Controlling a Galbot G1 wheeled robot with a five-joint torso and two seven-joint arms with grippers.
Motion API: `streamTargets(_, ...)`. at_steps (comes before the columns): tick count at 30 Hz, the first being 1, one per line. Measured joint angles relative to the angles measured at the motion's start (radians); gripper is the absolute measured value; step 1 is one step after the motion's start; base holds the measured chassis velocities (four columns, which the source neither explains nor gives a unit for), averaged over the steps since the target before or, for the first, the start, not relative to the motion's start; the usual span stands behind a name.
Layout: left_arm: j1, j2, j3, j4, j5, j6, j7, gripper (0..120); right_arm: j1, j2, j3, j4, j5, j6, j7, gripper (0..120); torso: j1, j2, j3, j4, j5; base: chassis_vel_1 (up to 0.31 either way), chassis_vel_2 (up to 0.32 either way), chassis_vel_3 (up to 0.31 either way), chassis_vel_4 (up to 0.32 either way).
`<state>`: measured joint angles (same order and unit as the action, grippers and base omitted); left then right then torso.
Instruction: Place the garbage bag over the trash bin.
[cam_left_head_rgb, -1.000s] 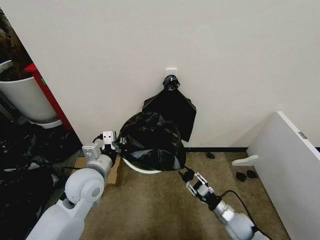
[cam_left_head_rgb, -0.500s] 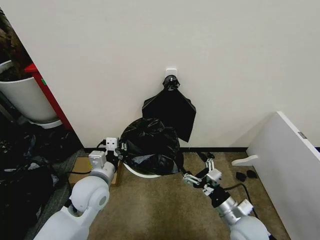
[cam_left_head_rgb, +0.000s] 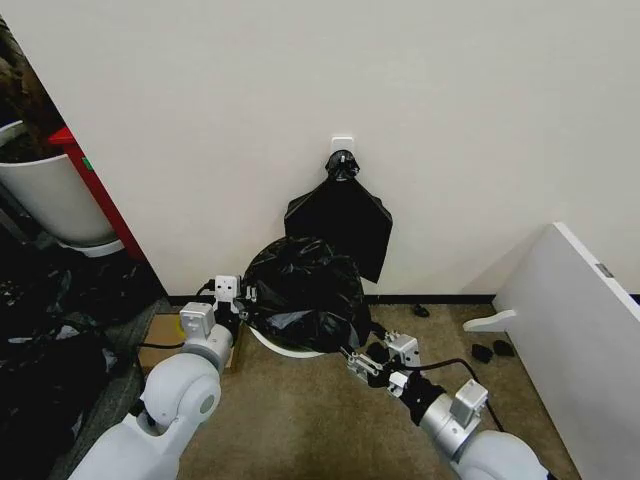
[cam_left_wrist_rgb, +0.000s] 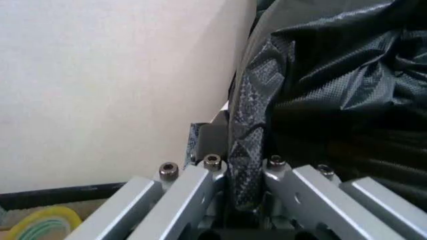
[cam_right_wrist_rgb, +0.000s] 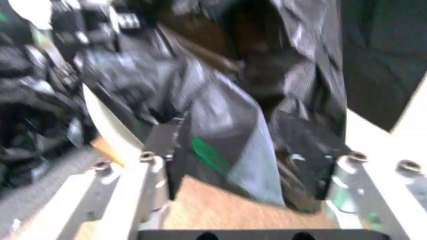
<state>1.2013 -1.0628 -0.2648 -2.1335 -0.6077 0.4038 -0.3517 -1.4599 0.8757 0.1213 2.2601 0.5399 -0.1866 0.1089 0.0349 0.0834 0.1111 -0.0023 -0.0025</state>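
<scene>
The garbage bag (cam_left_head_rgb: 300, 288), black and crinkly, is draped over the trash bin (cam_left_head_rgb: 285, 349), of which a strip of cream wall shows below the plastic. My left gripper (cam_left_head_rgb: 240, 298) is at the bag's left side, shut on a fold of it (cam_left_wrist_rgb: 243, 170). At the bag's lower right edge my right gripper (cam_left_head_rgb: 375, 352) is open; in the right wrist view the bag's hanging edge (cam_right_wrist_rgb: 233, 145) lies between the spread fingers (cam_right_wrist_rgb: 160, 150), with the bin's wall (cam_right_wrist_rgb: 107, 125) beside it.
A flat black bundle (cam_left_head_rgb: 340, 220) hangs on the wall just behind the bin. A big white pot (cam_left_head_rgb: 50, 195) and dark bags (cam_left_head_rgb: 50, 350) crowd the left. A cardboard box (cam_left_head_rgb: 160, 335) sits by my left arm. A white panel (cam_left_head_rgb: 580, 330) leans at the right.
The bag has settled slightly lower over the bin. My right gripper rose and shifted a little at the bag's lower edge. The left gripper shifted slightly right.
</scene>
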Motion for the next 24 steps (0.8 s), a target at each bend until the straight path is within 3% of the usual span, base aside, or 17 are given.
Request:
streamTargets(5,-0.006,-0.002,0.008,0.007,-0.001,0.000,0.000,1,0.018,0.009,-0.022,-0.013,-0.001,-0.050,0.037,27,0.000,0.000,0.000,0.0000,-0.0001,0.000,0.000,0.000,0.000)
streamTargets(13,-0.011,-0.003,0.009,0.016,-0.001,0.000,-0.001,1,0.037,0.016,-0.027,-0.046,-0.010,-0.047,0.042,0,0.000,0.000,0.000,0.0000,0.0000,0.000,0.000,0.000,0.000)
streamTargets(18,-0.011,-0.006,0.010,0.018,-0.001,0.001,-0.002,1,0.037,0.019,-0.027,-0.056,-0.032,-0.028,0.038,0,0.000,0.000,0.000,0.0000,0.0000,0.000,0.000,0.000,0.000)
streamTargets(24,-0.005,-0.004,0.010,0.019,-0.001,0.002,-0.002,1,0.034,0.018,0.002,-0.051,-0.122,0.127,-0.055,4,0.000,0.000,0.000,-0.0001,0.0000,0.000,0.000,0.000,0.000)
